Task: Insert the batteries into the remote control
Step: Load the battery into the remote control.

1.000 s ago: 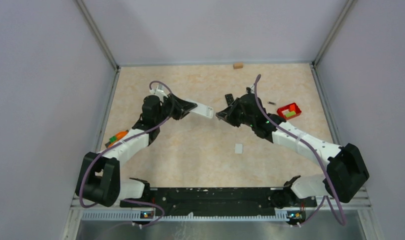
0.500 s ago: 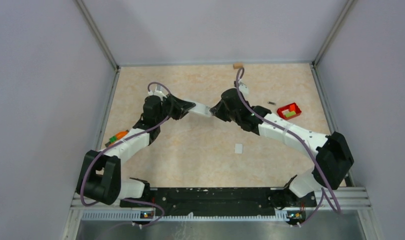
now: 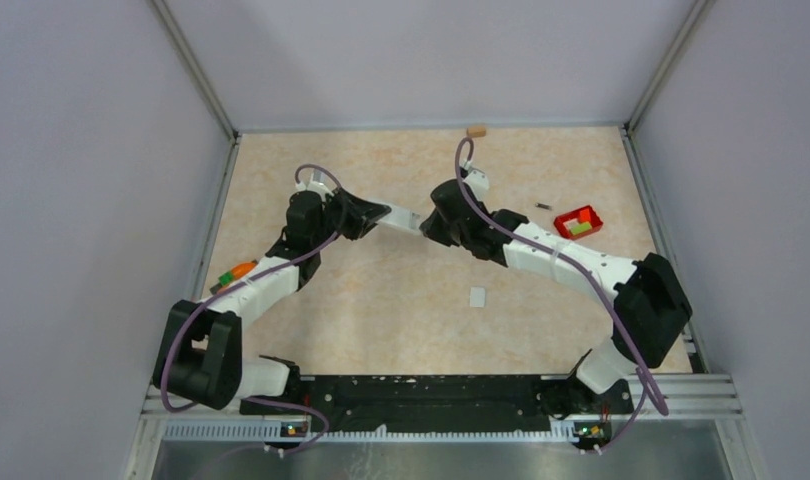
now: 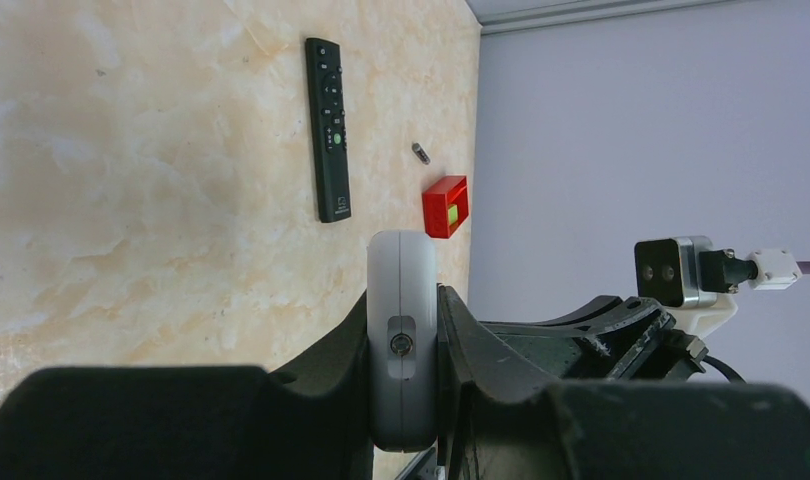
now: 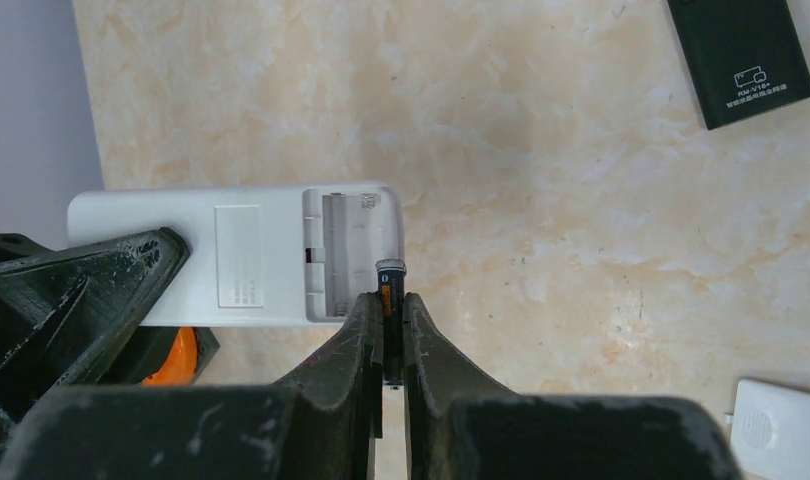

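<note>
Gripping the white remote (image 5: 251, 255) edge-on, the left gripper (image 4: 402, 305) was clamped on its solid end, while the right gripper (image 5: 392, 315), closed on a dark battery (image 5: 389, 280), had the battery's tip at the rim of the remote's open battery bay (image 5: 346, 245); a loose battery (image 4: 420, 152) lay well beyond the remote.

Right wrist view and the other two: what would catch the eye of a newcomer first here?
Over the table, the left gripper clamps a white remote with its battery bay uncovered. The right gripper holds a battery at the edge of that bay. Farther off on the table lie a black remote and a small red tray.
</note>
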Motion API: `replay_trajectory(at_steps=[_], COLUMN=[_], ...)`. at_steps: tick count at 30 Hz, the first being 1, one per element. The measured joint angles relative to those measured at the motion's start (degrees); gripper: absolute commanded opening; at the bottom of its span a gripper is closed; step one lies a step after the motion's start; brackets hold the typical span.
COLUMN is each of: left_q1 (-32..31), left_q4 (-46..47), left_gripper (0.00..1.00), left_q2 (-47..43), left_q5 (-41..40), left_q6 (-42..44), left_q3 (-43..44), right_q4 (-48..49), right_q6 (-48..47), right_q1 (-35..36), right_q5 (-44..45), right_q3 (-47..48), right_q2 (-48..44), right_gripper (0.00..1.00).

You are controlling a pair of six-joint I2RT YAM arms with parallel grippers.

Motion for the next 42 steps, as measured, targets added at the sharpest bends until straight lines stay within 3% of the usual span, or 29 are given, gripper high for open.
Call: replay_trajectory(at_steps=[19,32,42], left_q1=[0.00,0.02,0.00], left_q4=[0.07,-0.04,0.00], left_gripper=[0.00,0.00,0.00], left_q2=[0.59,0.59,0.59], left_q5=[0.48,0.44,0.44], left_q6=[-0.24,-0.20,-0.20], left_q3=[0.00,-0.02,-0.02], right_q4=[2.56,1.70,-0.04], right_q6=[-1.46,-0.85,-0.33], right_q1=[0.07,0.09,0.09], right_q5=[-0.85,-0.79,-0.81], right_q3=[0.04,1.90,2.97], right_q2=[0.81,2.91,3.19], right_gripper=[0.02,0.21,0.24])
